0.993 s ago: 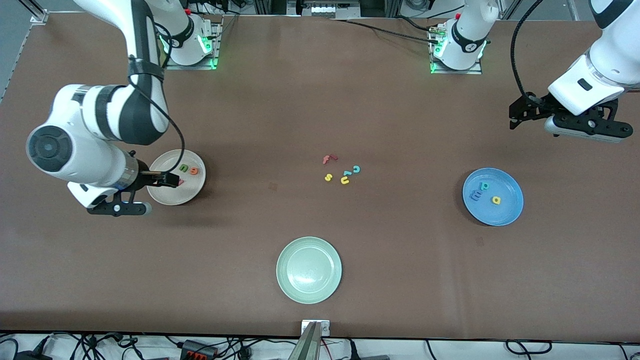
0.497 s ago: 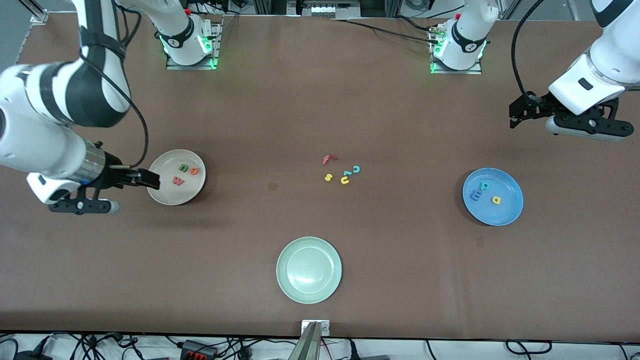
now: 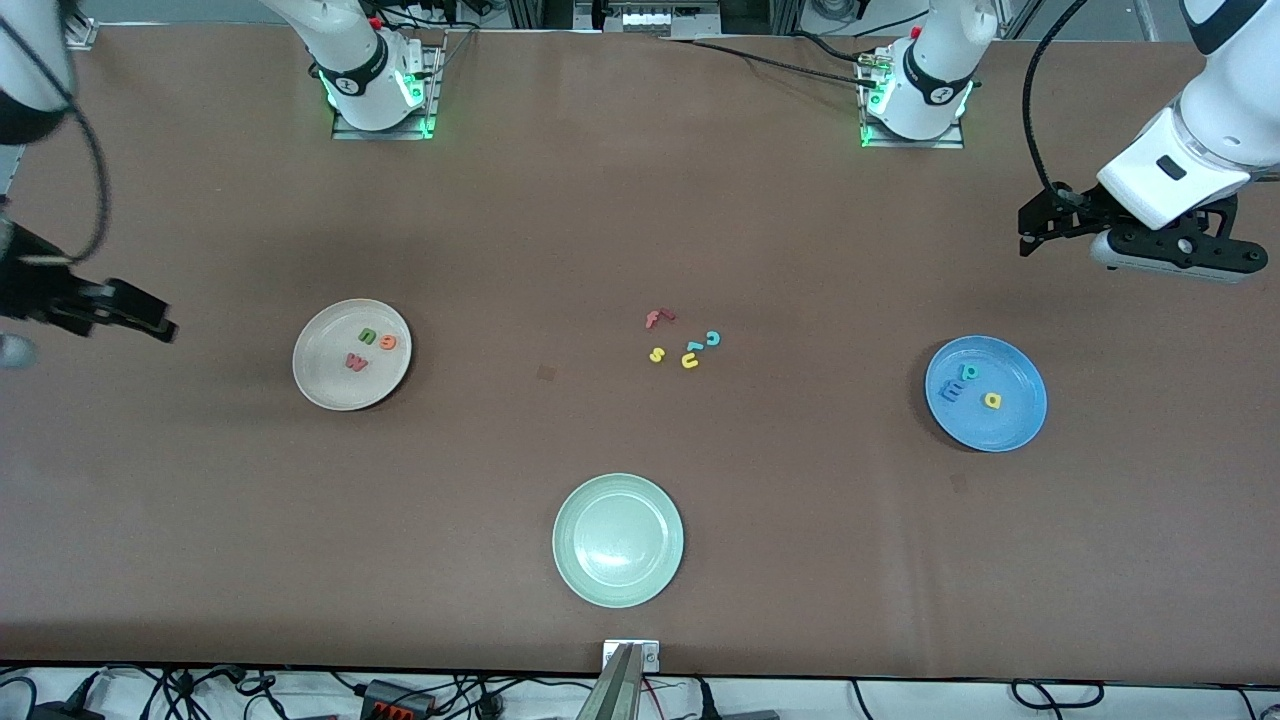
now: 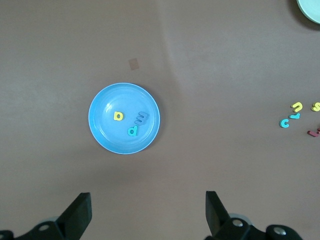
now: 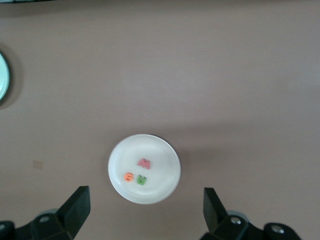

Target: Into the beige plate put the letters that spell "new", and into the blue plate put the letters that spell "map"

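The three tiny foam letters green n (image 3: 368,336), orange e (image 3: 388,342) and pinkish-red w (image 3: 356,361) lie in the round cream-beige plate (image 3: 325,385); blue m (image 3: 951,392), teal p (image 3: 967,372) and yellow a (image 3: 992,400) lie in the round bright blue plate (image 3: 1020,425). Both words look sorted, but loose letters still lie mid-table, so picks seem left. The right gripper (image 3: 125,312), fingers spread wide and empty, hangs off the beige plate toward its own end of the table; the left gripper (image 4: 147,212), equally wide and empty, waits near the blue plate

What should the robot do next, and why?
Probably move the loose letters mid-table to the empty green plate. The n, e, w already lie in the beige plate, and the m, a, p in the blue plate. Both end effectors, right and left, are open and empty.
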`<state>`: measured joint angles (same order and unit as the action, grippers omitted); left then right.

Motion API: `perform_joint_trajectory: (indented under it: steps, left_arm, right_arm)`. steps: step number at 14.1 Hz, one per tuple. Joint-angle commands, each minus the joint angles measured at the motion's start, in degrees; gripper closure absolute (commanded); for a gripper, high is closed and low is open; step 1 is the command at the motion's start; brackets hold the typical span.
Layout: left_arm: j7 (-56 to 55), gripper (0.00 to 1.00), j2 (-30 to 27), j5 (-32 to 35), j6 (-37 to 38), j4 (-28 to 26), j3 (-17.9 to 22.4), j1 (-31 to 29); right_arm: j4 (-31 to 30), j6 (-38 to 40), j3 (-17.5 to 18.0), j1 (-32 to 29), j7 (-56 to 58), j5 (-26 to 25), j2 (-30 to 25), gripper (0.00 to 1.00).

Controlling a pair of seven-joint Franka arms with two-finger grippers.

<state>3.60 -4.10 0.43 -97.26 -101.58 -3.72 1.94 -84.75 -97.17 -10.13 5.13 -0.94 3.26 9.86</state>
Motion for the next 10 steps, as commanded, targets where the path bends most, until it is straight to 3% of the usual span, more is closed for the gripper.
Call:
perform_joint_trajectory:
  steps: [1,6,10]
  left_arm:
    - [-0.4,0.0,0.6,-1.4,1.4,1.6,-0.1,0.0]
    - [-0.5,0.0,0.6,-1.4,1.3,1.6,-0.1,0.0]
    - [-0.5,0.0,0.6,-1.4,1.0,1.6,-0.1,0.0]
  right_arm:
    - [-0.6,2.7,2.0,-4.2,2.2,-0.7,-2.8,0.0]
    - [-0.7,3.0,7.8,-8.1,5.2,-3.2,-5.2,0.0]
    - [-2.7,6.1,7.7,-8.0,3.0,-3.2,-6.1,0.0]
